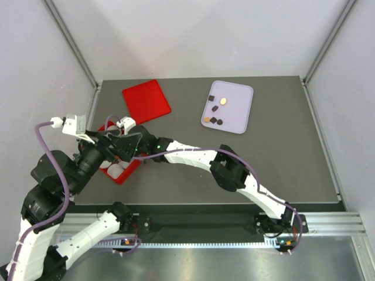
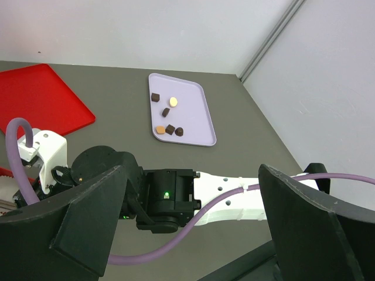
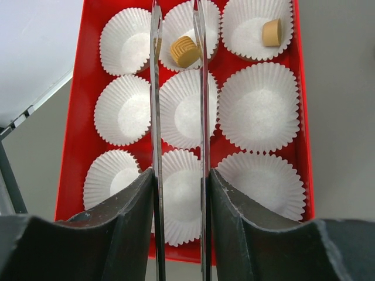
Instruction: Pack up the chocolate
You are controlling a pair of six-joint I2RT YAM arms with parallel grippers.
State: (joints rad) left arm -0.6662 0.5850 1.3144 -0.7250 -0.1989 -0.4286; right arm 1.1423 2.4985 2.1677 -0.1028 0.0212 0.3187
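Two tan chocolates lie in white paper cups in the red box (image 3: 78,126): one (image 3: 184,51) in the far middle cup, one (image 3: 271,32) in the far right cup. My right gripper (image 3: 176,29) hangs over the box with its thin blades slightly apart; the middle chocolate lies between them, near the right blade. Several dark and tan chocolates (image 1: 215,109) lie on the lilac tray (image 1: 240,111), also in the left wrist view (image 2: 170,129). My left gripper (image 2: 190,225) is wide open and empty, beside the right arm's wrist (image 2: 167,199).
The flat red lid (image 1: 146,100) lies at the back left, behind the red box (image 1: 126,174). The other cups (image 3: 259,111) in the box hold nothing. Both arms crowd the left side of the table; the right arm (image 1: 234,172) stretches across its middle.
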